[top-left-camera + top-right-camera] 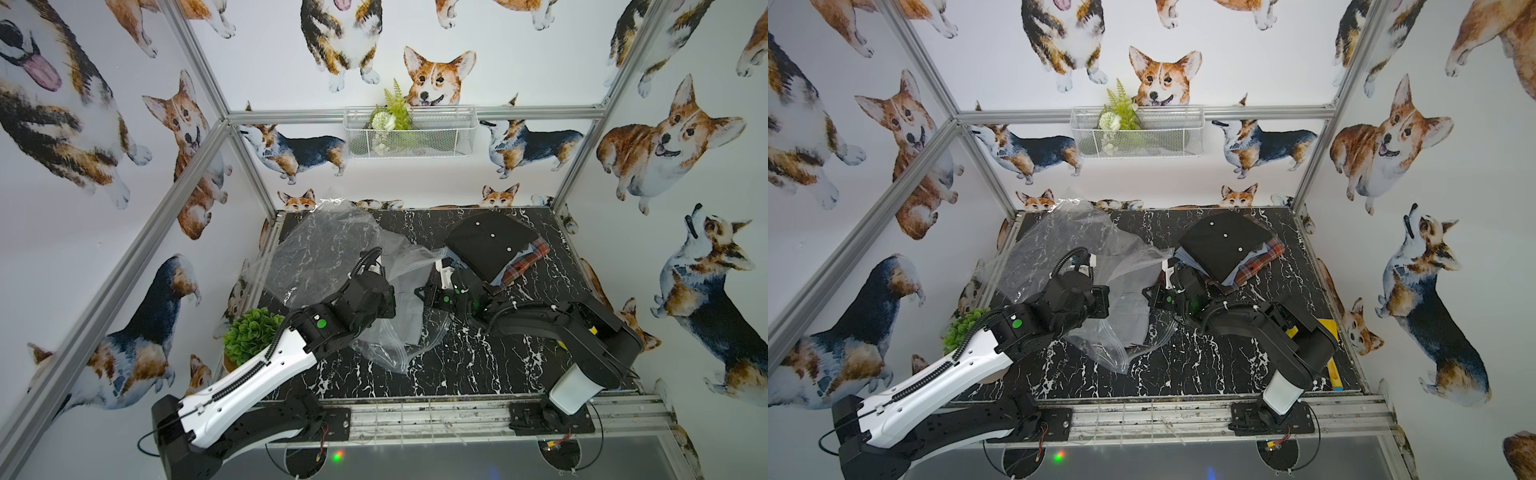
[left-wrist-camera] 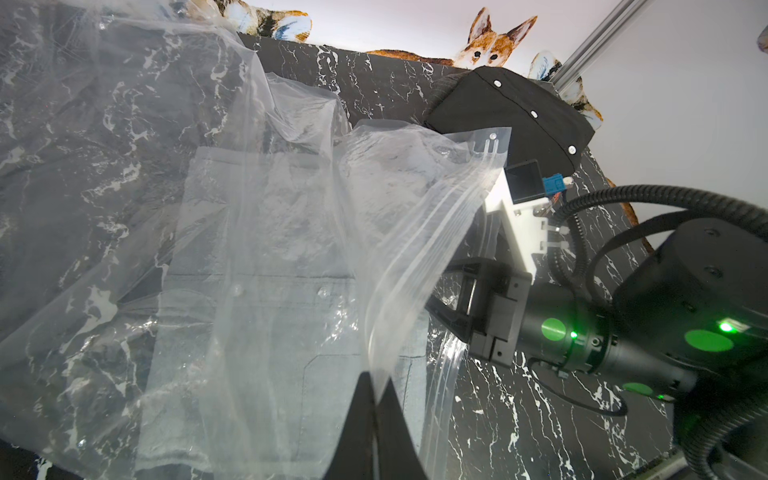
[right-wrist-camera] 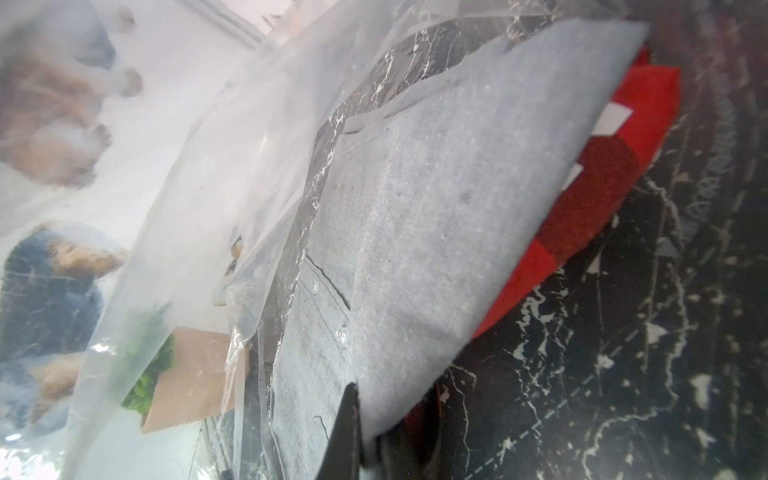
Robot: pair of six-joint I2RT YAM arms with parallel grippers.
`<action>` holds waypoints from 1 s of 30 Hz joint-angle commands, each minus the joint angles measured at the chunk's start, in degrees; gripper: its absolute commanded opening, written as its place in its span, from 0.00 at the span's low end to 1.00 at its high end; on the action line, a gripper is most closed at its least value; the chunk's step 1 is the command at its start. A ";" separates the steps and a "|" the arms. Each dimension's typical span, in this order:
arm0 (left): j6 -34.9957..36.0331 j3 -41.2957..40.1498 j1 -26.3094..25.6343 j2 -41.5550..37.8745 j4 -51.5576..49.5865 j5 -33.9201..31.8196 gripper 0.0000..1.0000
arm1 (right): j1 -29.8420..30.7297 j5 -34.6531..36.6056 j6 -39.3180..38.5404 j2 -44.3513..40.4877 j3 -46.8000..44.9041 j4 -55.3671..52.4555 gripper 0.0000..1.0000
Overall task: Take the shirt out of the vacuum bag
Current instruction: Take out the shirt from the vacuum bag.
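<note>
The vacuum bag (image 1: 332, 249) lies crumpled and clear across the left half of the table, its zip-seal edge (image 2: 490, 145) lifted toward the middle. Inside it is the folded grey shirt (image 2: 270, 311), with a red checked cloth (image 3: 602, 166) under it. My left gripper (image 2: 376, 390) is shut on the bag's upper plastic layer near the mouth and holds it up. My right gripper (image 3: 370, 415) reaches into the mouth from the right and is shut on the grey shirt's (image 3: 457, 208) folded edge. In both top views the left wrist hides its own fingers.
A stack of folded shirts, a black one (image 1: 490, 245) above a plaid one (image 1: 532, 257), sits at the back right just behind my right wrist. A potted plant (image 1: 253, 332) stands at the left edge beside my left arm. A wire basket (image 1: 409, 131) hangs on the back wall.
</note>
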 commanded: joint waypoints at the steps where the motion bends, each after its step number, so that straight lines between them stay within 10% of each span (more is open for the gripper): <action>1: -0.25 0.23 -0.01 0.39 0.68 -0.07 0.00 | -0.06 -2.55 -0.15 1.59 1.07 -0.54 0.07; 8: -0.73 -0.28 -0.01 0.24 0.75 0.03 0.00 | 0.25 -4.21 1.76 5.36 1.39 2.99 0.29; 30: -1.31 -1.46 -0.01 1.03 1.89 1.49 0.00 | 3.98 -5.46 2.59 4.88 8.42 -2.52 0.38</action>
